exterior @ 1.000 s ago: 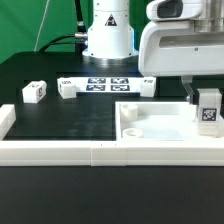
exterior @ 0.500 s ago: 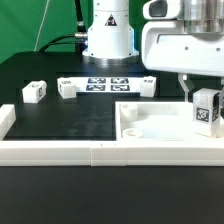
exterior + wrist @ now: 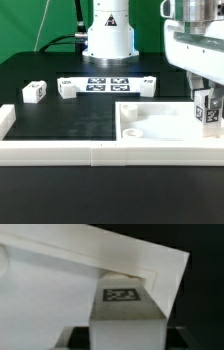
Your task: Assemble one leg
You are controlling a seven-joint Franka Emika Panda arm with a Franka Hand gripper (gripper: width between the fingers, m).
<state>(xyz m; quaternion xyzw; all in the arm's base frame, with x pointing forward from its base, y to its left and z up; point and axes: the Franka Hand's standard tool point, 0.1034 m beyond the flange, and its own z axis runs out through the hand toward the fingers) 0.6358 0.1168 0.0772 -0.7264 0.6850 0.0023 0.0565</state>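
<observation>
My gripper [image 3: 208, 108] is shut on a leg [image 3: 210, 111], a chunky white block with a black-and-white tag. It holds the leg upright over the near corner of the large flat white panel [image 3: 150, 112], at the exterior view's right. In the wrist view the leg [image 3: 125, 308] fills the middle, its tagged end pointing into the panel's corner [image 3: 150, 263]. Two more legs lie on the black table at the exterior view's left: one [image 3: 33, 91] and another [image 3: 67, 88].
The marker board [image 3: 108, 83] lies at the back of the table in front of the robot base [image 3: 107, 35]. A white fence [image 3: 60, 150] runs along the table's front edge, with an upright piece [image 3: 5, 118] at the exterior view's left.
My gripper has barely moved across the exterior view with the leg in it. The leg sits no closer to the panel's right edge.
</observation>
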